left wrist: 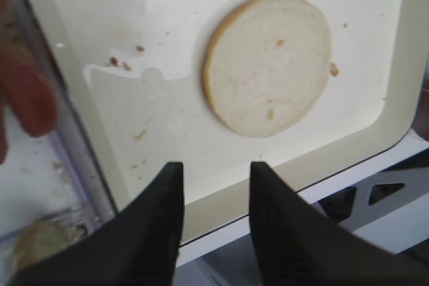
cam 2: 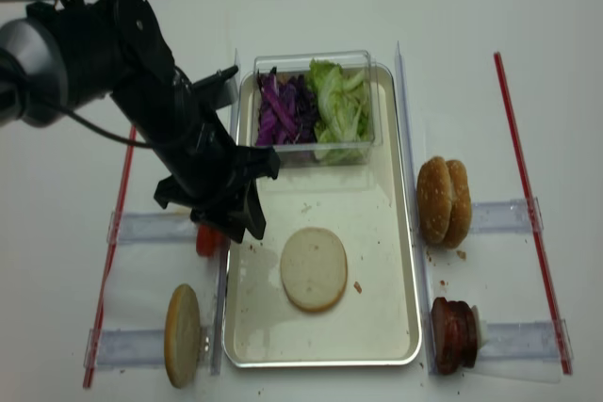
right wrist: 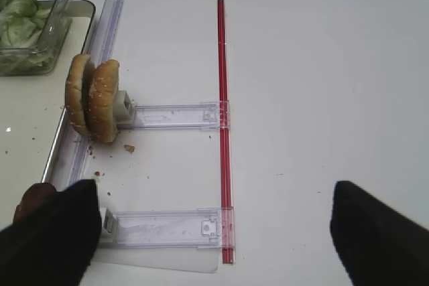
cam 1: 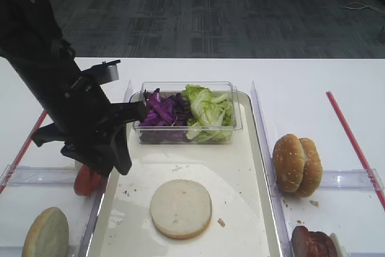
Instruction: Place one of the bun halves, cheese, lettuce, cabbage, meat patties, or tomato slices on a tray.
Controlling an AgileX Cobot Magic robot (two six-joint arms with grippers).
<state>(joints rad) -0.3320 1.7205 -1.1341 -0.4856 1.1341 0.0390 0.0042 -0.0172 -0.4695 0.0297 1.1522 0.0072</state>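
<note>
The flat bun bottom (cam 1: 180, 207) (left wrist: 268, 63) lies cut face up on the tray (cam 1: 255, 148) (left wrist: 100, 125), free of any grip. My left gripper (left wrist: 211, 172) (cam 2: 243, 228) hovers over the tray's left side beside it, open and empty. Cabbage (cam 1: 161, 111) and lettuce (cam 1: 207, 112) fill a clear tub at the tray's far end. Tomato slices (cam 1: 87, 180) stand left of the tray, partly behind the arm. Meat patties (cam 1: 313, 242) (right wrist: 33, 199) sit right of it. My right gripper (right wrist: 213, 189) is wide open over bare table. Cheese is out of view.
Two sesame bun halves (cam 1: 296, 164) (right wrist: 94, 98) stand on edge right of the tray. A flat bun bottom (cam 1: 45, 233) sits at the front left. Clear plastic holders (right wrist: 167, 226) and red strips (right wrist: 223, 132) lie on the white table.
</note>
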